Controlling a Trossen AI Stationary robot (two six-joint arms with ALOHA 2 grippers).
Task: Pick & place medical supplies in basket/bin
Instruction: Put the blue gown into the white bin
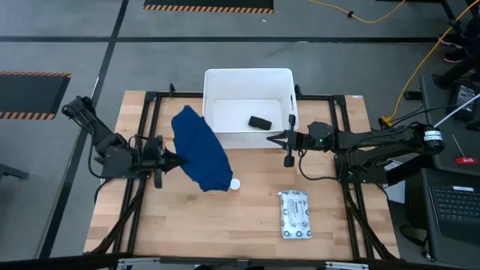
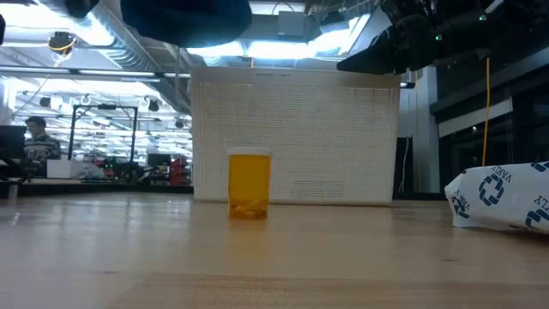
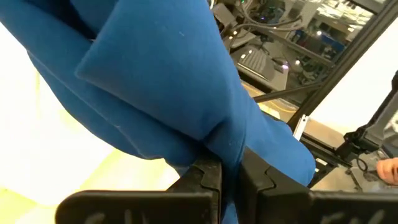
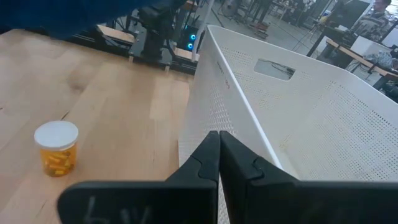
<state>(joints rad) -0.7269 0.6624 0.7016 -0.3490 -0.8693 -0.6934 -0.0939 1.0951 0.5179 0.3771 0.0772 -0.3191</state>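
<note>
The dark blue cloth (image 1: pixel 201 150) hangs in the air over the table's middle, in front of the white bin (image 1: pixel 225 82); it also shows at the low view's top (image 2: pixel 184 17). My left gripper (image 1: pixel 172 160) is shut on it at its left side. The small black cylinder (image 1: pixel 260 122) lies on the bin's floor. The white-capped orange bottle (image 1: pixel 235 183) stands upright on the table, half under the cloth. The printed packet (image 1: pixel 295 214) lies flat near the right front. My right gripper (image 1: pixel 274 139) is shut and hovers above the bin's near wall (image 4: pixel 214 93), touching nothing. My left gripper pinches a bunched fold of the cloth (image 3: pixel 217 140) between its two fingers (image 3: pixel 202 177), several layers thick. The fingers come in level from the table's left. The cloth is lifted clear of the table and drapes slack to the right of the hold.
The bin (image 2: pixel 296 137) stands at the table's far middle, its perforated near wall tall behind the bottle (image 2: pixel 250 184). The packet (image 2: pixel 502 197) lies at the right. A black frame (image 1: pixel 150 105) runs along the table's edges. Bare wood (image 1: pixel 187 225) lies at the near left.
</note>
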